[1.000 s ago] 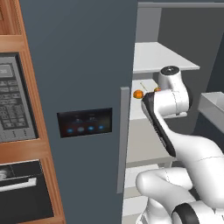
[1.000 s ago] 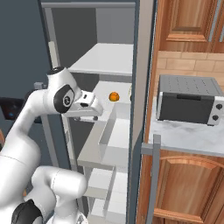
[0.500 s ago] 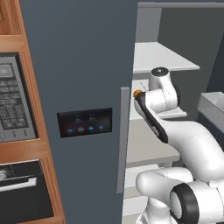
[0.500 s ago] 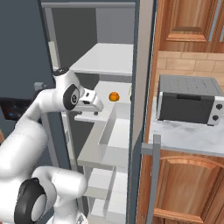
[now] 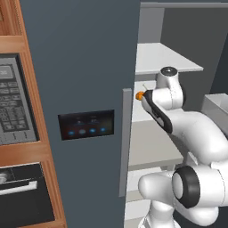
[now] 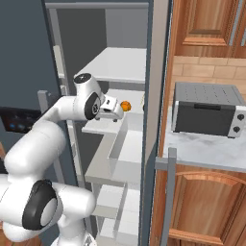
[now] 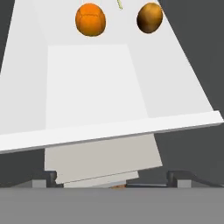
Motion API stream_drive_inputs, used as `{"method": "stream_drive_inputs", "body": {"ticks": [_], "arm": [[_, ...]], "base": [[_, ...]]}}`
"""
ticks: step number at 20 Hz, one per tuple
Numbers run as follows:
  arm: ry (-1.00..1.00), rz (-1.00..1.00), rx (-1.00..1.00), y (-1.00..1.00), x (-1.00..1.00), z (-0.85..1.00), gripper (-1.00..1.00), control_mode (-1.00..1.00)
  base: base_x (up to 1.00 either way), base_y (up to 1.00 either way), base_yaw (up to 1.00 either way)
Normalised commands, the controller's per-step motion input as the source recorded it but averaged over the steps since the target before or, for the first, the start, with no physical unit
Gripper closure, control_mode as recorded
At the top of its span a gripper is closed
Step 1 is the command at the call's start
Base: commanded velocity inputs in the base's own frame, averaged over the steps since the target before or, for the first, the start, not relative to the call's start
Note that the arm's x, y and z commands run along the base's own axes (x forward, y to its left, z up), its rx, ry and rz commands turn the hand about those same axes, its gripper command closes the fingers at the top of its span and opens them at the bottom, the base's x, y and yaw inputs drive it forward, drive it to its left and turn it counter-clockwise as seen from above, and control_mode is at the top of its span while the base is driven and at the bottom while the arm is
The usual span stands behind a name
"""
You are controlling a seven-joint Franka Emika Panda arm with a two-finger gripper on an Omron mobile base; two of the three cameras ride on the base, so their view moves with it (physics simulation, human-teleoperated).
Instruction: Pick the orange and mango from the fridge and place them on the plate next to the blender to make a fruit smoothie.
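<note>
The fridge [image 5: 84,67] stands with its right door open and its white shelves showing. On the middle shelf [image 7: 109,87] the bright orange [image 7: 90,19] lies at the back, with the duller orange-brown mango [image 7: 150,18] to its right and apart from it. My gripper [image 6: 115,109] is still in front of that shelf, well short of the orange [image 6: 126,105]. It is open, with nothing between its fingers [image 7: 46,177]. The orange [image 5: 139,95] also peeks out beside my wrist. The plate and the blender are out of view.
A silver toaster oven [image 6: 209,108] sits on the counter right of the fridge, under wooden cabinets. The open door's edge [image 6: 153,86] flanks my arm closely. A microwave [image 5: 13,107] and an oven [image 5: 22,196] are built in left of the fridge. Lower shelves [image 6: 120,158] lie below.
My arm has pushed further into the fridge, so the gripper is nearer the orange. The fruits have not moved.
</note>
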Motion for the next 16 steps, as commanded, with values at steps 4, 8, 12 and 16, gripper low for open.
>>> {"method": "stream_drive_inputs", "body": {"ticks": [4, 8, 12, 16], "arm": [[-0.09, 0.04, 0.06, 0.00, 0.46, 0.00, -1.00, -1.00], [-0.14, 0.01, 0.03, -0.05, 0.44, -0.06, -1.00, -1.00], [-0.18, 0.00, 0.00, -0.04, 0.32, -0.31, -1.00, -1.00], [-0.03, 0.00, 0.00, -0.01, 0.34, -0.04, -1.00, -1.00]], "base": [[0.00, 0.00, 0.00], [0.00, 0.00, 0.00], [0.00, 0.00, 0.00], [0.00, 0.00, 0.00]]}}
